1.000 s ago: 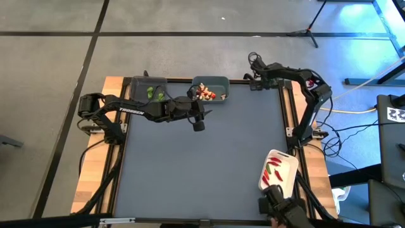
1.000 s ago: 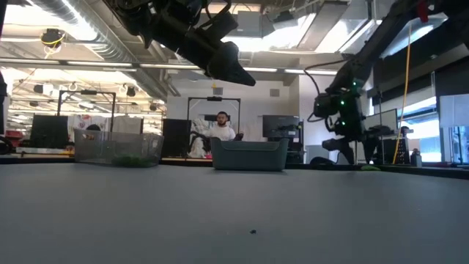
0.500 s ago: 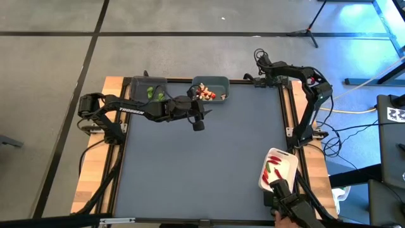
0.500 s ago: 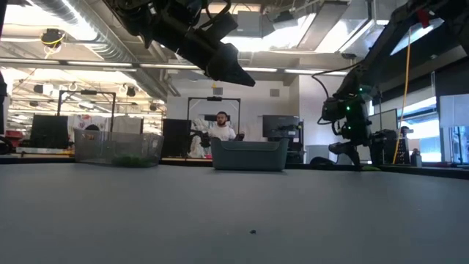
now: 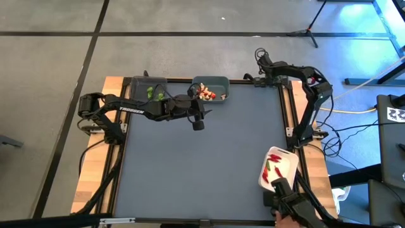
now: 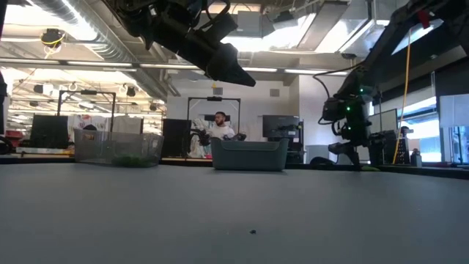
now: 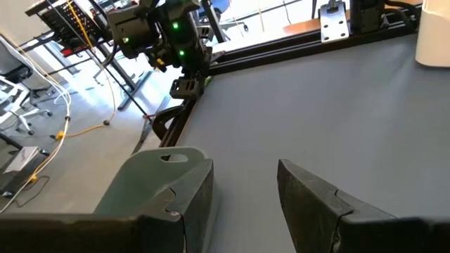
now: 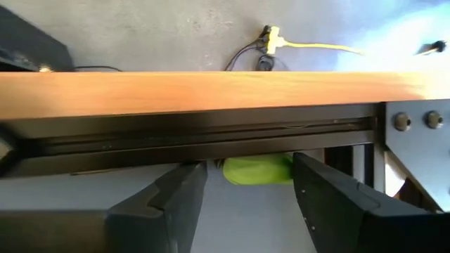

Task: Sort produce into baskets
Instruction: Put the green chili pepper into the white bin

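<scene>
High view gives me the whole table (image 5: 202, 158), its dark grey mat framed by a black rail, and I place everything against the grey-teal bin (image 5: 211, 86) on the far edge. My left arm reaches across the mat from the left side; the left gripper (image 5: 198, 121) hangs just in front of that bin, toward the near side, and in the left wrist view its fingers (image 7: 176, 190) stand apart with only bare mat between them, holding nothing. My right arm arches along the right rail, and the right gripper (image 5: 261, 63) sits at the far right corner, well to the right of the bin. In the right wrist view its fingers (image 8: 176, 197) are spread wide on either side of a small green piece (image 8: 257, 170) lying against the black rail, not closed on it. Just left of the bin is the dark grey bin (image 5: 148, 88) with green pieces (image 5: 155, 95) inside. The white tray (image 5: 279, 170), holding red chili pieces (image 5: 273, 168), lies far off at the near right edge. Pale tan-and-red pieces (image 5: 204, 94) fill the grey-teal bin itself.
</scene>
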